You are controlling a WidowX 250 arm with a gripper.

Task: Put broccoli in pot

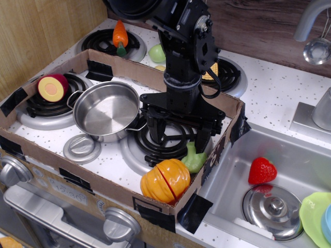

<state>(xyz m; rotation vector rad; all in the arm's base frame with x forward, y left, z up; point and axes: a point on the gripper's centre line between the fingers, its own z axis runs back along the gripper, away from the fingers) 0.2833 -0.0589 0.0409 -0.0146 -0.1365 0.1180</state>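
Right now I'm hovering my gripper (179, 133), fingers (202, 139) spread wide, over the burner; one broccoli (194, 159) is lying beside one pumpkin (166, 180), one pot (106, 111) sitting left. I'm reading no labels.

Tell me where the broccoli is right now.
The broccoli sits on the front-right burner inside the cardboard box, touching the orange pumpkin and just below the open gripper.
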